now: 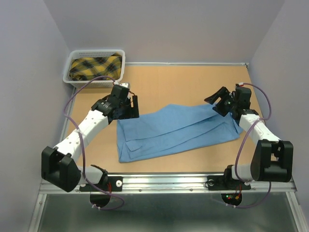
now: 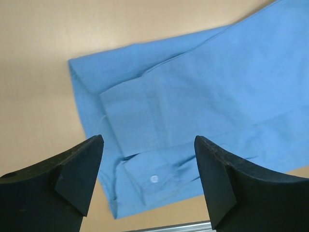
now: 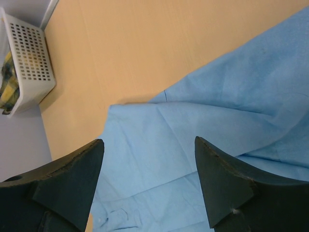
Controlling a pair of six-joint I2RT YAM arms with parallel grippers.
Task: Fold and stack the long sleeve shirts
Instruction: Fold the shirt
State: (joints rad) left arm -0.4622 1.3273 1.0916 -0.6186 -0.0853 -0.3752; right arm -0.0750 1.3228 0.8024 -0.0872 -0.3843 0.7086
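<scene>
**Bench** [image 1: 193, 82]: pale wood surface. It carries the items below.

**Long sleeve shirt** [image 1: 174, 133]: light blue. It lies flat as a long band of several layers across the middle of the bench, from left of centre almost to the right edge. Its left end sits closer to the near edge. Layer edges are staggered at the left end. Judged light, soft and limp, with no stiffness to hold a fold. The layers are likely to slide over one another if dragged. The best hold is judged to be a pinch through all layers at a corner or along a short end, one arm at each end, lifting low.

**Basket** [image 1: 96, 51]: white and perforated, at the far left corner. It holds a yellow plaid cloth [image 1: 94, 67] and stands well apart from the shirt.

**Left pincer** [image 2: 148, 140]: jaws wide, nothing between them. It hangs over the shirt's left end.

**Right pincer** [image 3: 148, 141]: jaws wide and empty. It is above the shirt's right end, near the right edge.

**Cuff** [image 2: 174, 166]: lies on top at the left end. Judged slightly firmer than the body cloth, so a surer place to pinch.

**Button** [image 2: 154, 179]: white, on the cuff. Judged a hard spot to keep clear of the pads.
</scene>
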